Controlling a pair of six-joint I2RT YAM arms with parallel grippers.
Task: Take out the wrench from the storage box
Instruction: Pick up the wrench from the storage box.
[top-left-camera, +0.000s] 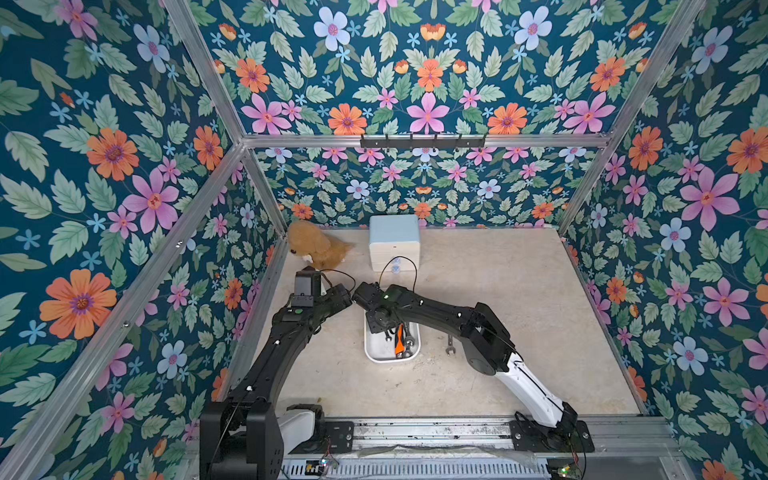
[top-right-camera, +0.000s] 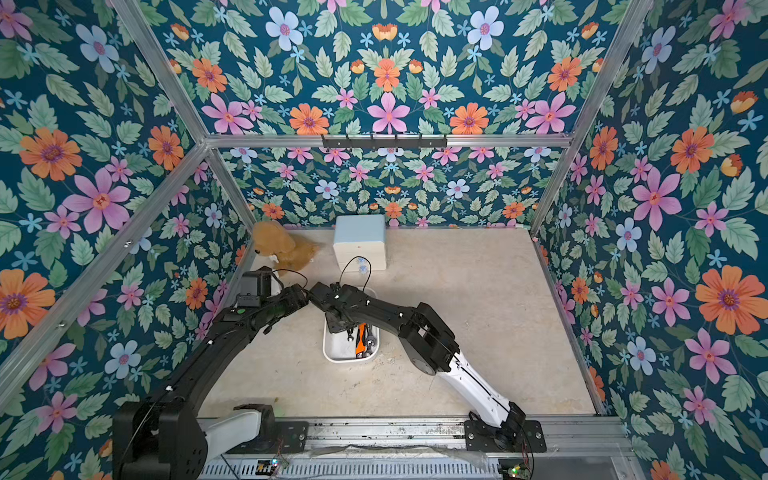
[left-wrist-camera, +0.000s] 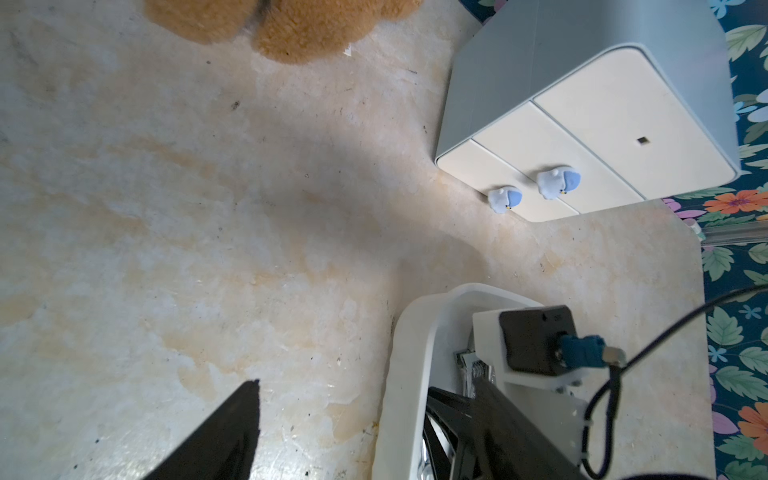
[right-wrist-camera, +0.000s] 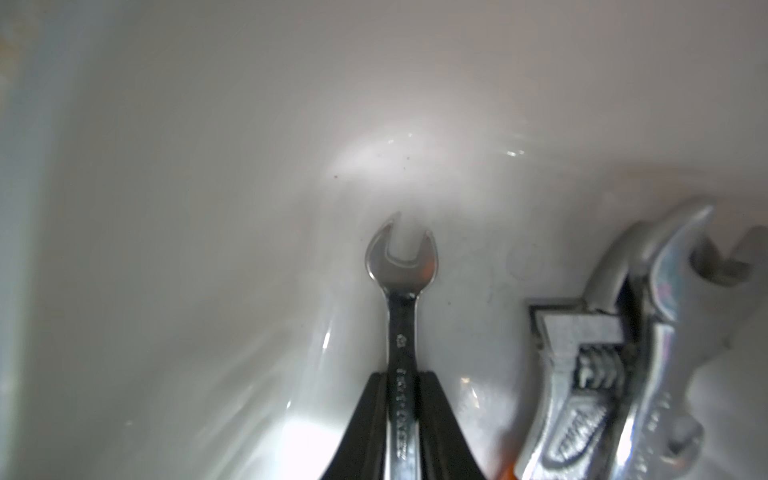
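Within the storage box (top-left-camera: 379, 348), we list the following.

Item, wrench (right-wrist-camera: 401, 291): slim, polished, open-ended, lying inside the box with its head toward the curved wall. We cannot tell whether it is clear of the floor.

Item, right gripper (right-wrist-camera: 402, 376): lowered into the box, jaws narrowed onto the wrench's shank, a black finger pressed against each thin edge.

Item, left gripper (left-wrist-camera: 343, 399): jaws wide, holding nothing, over the table (top-left-camera: 519, 291) at the box's far end. It does not grip the box.

Item, adjustable wrench (right-wrist-camera: 602, 353): orange-handled, just beside the held wrench, with a second spanner (right-wrist-camera: 706, 266) against it.

Item, loose spanner (top-left-camera: 450, 345): on the table outside the box, near its right side.

Hazards, as we judge them:
- The grip sits on a smooth, narrow shank, away from the head. The wrench may pivot between the fingers or slide out as it rises.
- The head points at the box wall. A lift that drifts forward may hook it under the rim.
- The box looks light and nothing steadies it, so a snag could drag or tip it.
- The neighbouring tools lie near. A sideways pull could knock them.
- In both top views the two wrists stand nearly touching. A lift toward the left risks contact.
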